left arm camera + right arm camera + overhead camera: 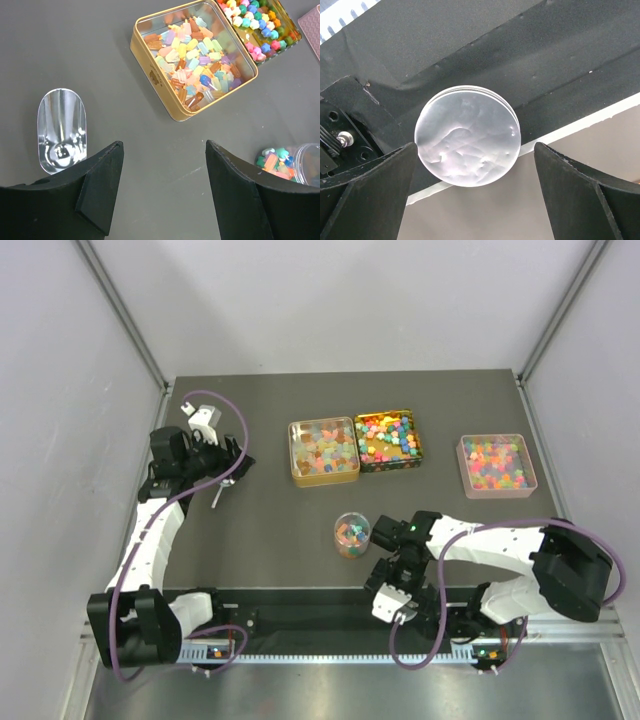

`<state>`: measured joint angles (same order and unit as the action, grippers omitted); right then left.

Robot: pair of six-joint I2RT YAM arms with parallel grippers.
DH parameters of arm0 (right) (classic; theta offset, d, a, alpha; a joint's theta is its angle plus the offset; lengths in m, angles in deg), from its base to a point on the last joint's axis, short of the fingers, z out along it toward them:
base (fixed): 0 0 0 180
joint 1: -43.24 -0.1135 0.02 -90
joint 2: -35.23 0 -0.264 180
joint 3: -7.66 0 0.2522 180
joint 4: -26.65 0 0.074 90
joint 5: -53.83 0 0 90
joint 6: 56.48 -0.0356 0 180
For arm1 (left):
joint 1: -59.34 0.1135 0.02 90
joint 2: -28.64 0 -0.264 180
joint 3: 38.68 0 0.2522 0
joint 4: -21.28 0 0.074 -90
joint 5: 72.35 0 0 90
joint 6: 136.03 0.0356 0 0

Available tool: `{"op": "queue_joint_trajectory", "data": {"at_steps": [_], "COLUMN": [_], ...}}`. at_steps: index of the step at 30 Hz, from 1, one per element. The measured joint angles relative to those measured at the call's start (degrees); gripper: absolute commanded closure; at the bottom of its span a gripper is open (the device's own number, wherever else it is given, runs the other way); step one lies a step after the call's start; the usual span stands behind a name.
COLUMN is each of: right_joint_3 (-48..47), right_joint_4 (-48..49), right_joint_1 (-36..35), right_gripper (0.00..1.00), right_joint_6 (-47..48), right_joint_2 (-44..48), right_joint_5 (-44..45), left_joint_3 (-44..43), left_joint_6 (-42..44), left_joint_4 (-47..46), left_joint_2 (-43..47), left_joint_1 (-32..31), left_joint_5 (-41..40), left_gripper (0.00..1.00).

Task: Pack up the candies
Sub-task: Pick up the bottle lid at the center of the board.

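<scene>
The candies fill three containers: pale ones in an open gold tin (323, 451) (192, 57), bright ones in a second gold tin (390, 438) (257, 22), and mixed ones in a pink tray (495, 465). A small clear jar (351, 535) (300, 162) holds some candies too. My left gripper (222, 472) (164, 145) is open and empty above bare table, left of the tins. My right gripper (388, 585) (475, 146) is open at the near table edge. A round silver lid (467, 136) lies flat just beyond its fingertips, untouched.
A silver metal scoop (61, 130) (216, 496) lies on the table close to my left gripper. A black rail (470, 60) runs along the table's near edge beneath the lid. Grey walls enclose the table on both sides.
</scene>
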<state>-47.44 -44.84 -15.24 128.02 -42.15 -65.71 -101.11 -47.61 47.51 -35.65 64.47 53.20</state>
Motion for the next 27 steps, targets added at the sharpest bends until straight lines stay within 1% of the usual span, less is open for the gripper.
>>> {"op": "queue_joint_trajectory", "data": {"at_steps": [20,27], "right_joint_3": [1.0,2.8], "right_joint_4": [0.4,2.7], "right_joint_1": [-1.3,-2.1], "right_gripper": [0.00,0.00], "right_joint_6": [0.4,-0.2], "right_joint_2": [-1.1,-1.1], "right_joint_5": [2.3,3.3], "left_joint_3": [0.0,0.0], "left_joint_6": [0.0,0.0], "left_joint_4": [0.0,0.0], "left_joint_2": [0.0,-0.4], "left_joint_1": [0.0,0.2], "left_joint_5": [0.2,0.2], "left_gripper": [0.28,0.28]}}
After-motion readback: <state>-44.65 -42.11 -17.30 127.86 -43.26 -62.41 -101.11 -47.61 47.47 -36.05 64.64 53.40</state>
